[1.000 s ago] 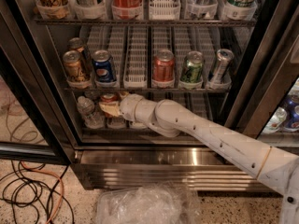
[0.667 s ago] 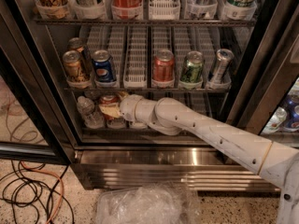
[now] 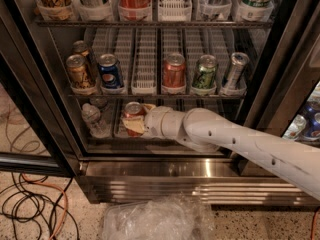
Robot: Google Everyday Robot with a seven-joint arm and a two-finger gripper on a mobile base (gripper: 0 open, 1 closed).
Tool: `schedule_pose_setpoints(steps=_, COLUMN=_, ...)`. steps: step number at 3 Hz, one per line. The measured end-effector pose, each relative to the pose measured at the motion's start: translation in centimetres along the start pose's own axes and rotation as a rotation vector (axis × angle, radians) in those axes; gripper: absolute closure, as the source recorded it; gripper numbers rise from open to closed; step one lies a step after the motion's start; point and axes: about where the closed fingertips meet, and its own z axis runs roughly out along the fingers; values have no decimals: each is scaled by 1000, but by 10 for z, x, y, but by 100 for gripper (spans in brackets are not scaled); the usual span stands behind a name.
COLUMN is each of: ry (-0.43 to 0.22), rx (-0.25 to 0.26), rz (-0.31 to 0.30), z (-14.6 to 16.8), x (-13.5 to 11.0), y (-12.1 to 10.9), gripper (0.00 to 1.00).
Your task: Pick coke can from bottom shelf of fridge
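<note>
The fridge (image 3: 200, 181) stands open, with its ribbed steel base panel at the bottom. The coke can (image 3: 132, 113), red with a silver top, stands on the bottom shelf (image 3: 120, 134) left of centre. My white arm reaches in from the lower right. My gripper (image 3: 137, 120) is at the can, with one pale finger (image 3: 133, 127) across its lower front and the other behind its right side. The gripper is shut on the can.
A clear plastic bottle (image 3: 94, 119) stands left of the coke can. The rack above holds a gold can (image 3: 80, 73), a blue Pepsi can (image 3: 110, 71), a red can (image 3: 175, 71), a green can (image 3: 205, 73) and a silver can (image 3: 236, 69). A crumpled plastic bag (image 3: 155, 219) and cables (image 3: 30, 209) lie on the floor.
My gripper and the coke can have shifted together a little to the right along the bottom shelf, away from the plastic bottle. The other cans have not moved.
</note>
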Motion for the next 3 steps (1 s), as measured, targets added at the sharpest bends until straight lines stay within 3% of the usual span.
schedule_pose_setpoints(steps=1, ry=48, rx=35, rz=11, z=-50, x=-7, y=12, gripper=100)
schedule_pose_setpoints(steps=2, ry=40, rx=76, rz=87, z=-140, x=-17, y=39, gripper=100)
schedule_pose_setpoints(steps=3, ry=40, rx=76, rz=87, z=-140, x=-17, y=39, gripper=100)
